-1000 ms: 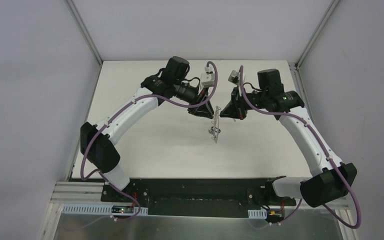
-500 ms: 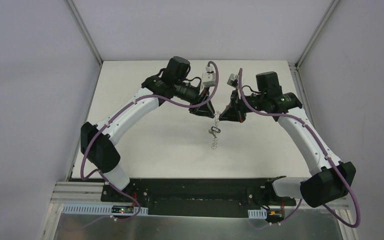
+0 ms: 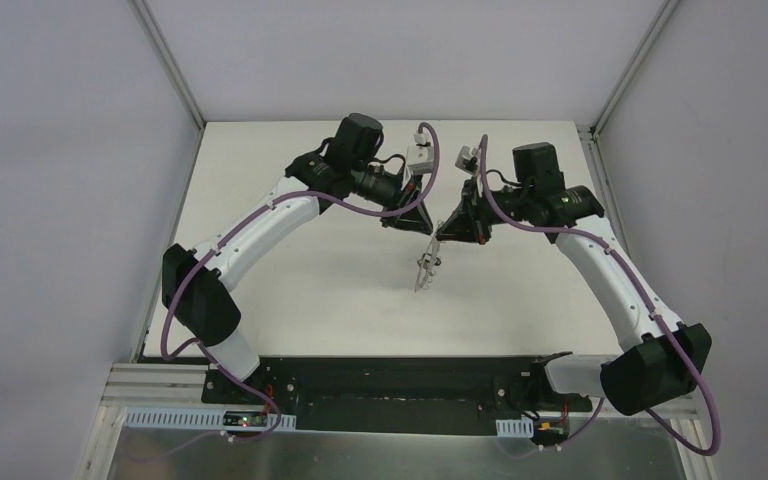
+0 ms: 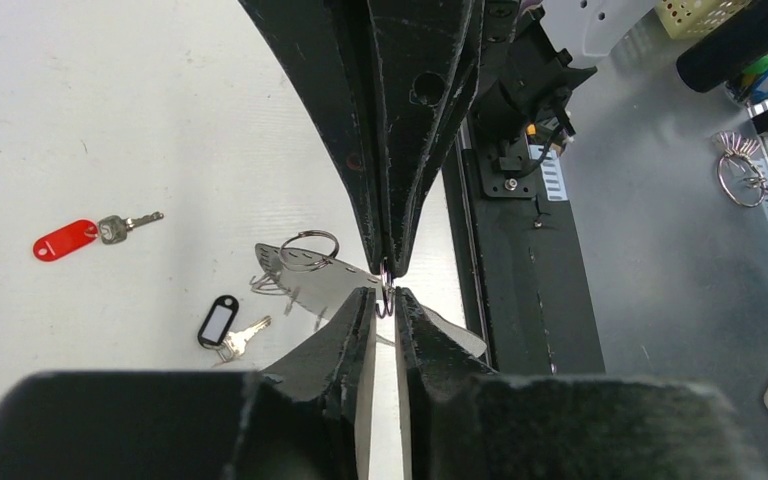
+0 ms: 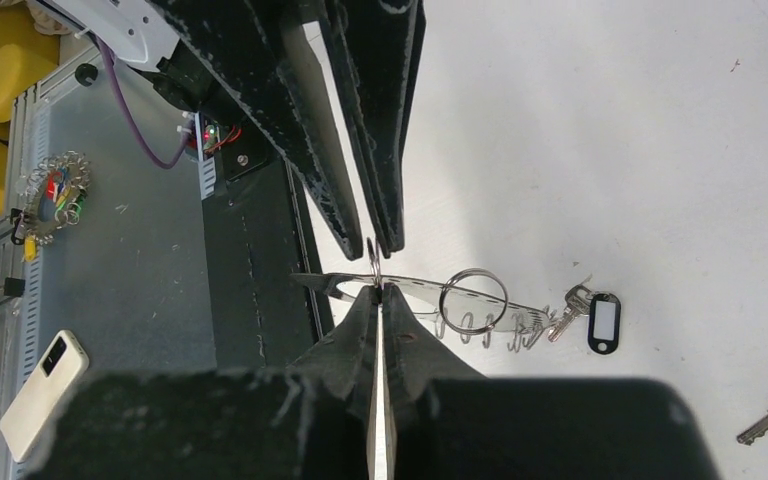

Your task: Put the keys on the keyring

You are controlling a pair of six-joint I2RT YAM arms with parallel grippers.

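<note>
Keyring [image 5: 415, 288], thin grey band, in pinch of right gripper [image 5: 378, 288]; left gripper [image 4: 385, 296] narrow around wire loop [image 5: 371, 250].

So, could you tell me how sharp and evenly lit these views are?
Top external: soft even light, the keyring tiny and indistinct. Left wrist: red-tagged key and dark-tagged key crisp, the left fingers dark and soft. Right wrist: the right fingers equally blurred, table bright but not blown out.

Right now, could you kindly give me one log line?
right pincer: shut on keyring | left pincer: ajar | red key, tagged key: loose
</note>
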